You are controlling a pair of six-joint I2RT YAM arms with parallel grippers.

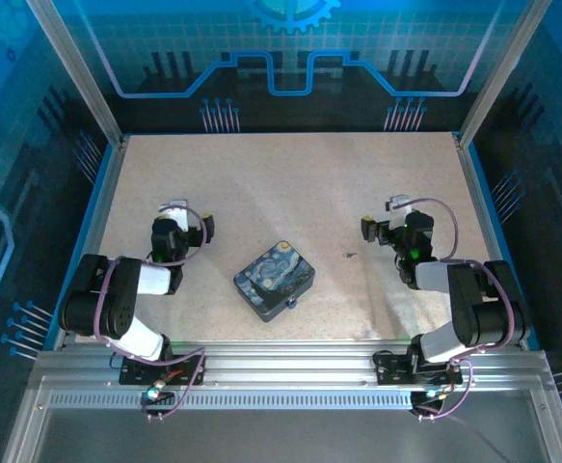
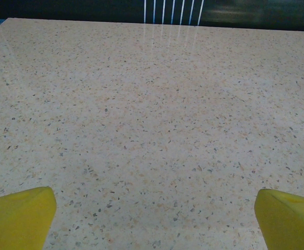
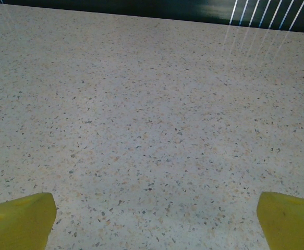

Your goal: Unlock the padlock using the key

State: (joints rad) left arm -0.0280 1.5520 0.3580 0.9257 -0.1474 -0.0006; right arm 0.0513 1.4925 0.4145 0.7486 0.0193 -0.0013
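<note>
Your left gripper (image 2: pixel 154 219) is spread wide. In its wrist view the two yellow fingertips (image 2: pixel 19 216) sit at opposite bottom corners, with bare speckled table (image 2: pixel 152 104) showing between them. Your right gripper (image 3: pixel 157 219) is spread just as wide, its yellow tips at the bottom corners of its own wrist view and plain tabletop ahead.

From above, you'll find the left gripper (image 1: pixel 176 214) over the left half of the table and the right gripper (image 1: pixel 396 212) over the right half. They are well apart, and both point toward the far edge.

Between the two arms, nearer to you than either claw, lies the dark-blue tin (image 1: pixel 274 280) with the swirling painted lid, turned at an angle to the table edge.

The padlock (image 1: pixel 290 304) appears to be the tiny pale bit at the tin's near right side, touching it or just beside it. It is too small in the overhead view for you to be sure of the shackle.

The key (image 1: pixel 350 256) is the dark speck on open table to the right of the tin, between the tin and the right gripper. It lies closer to the right claw than to the left and touches neither.
</note>
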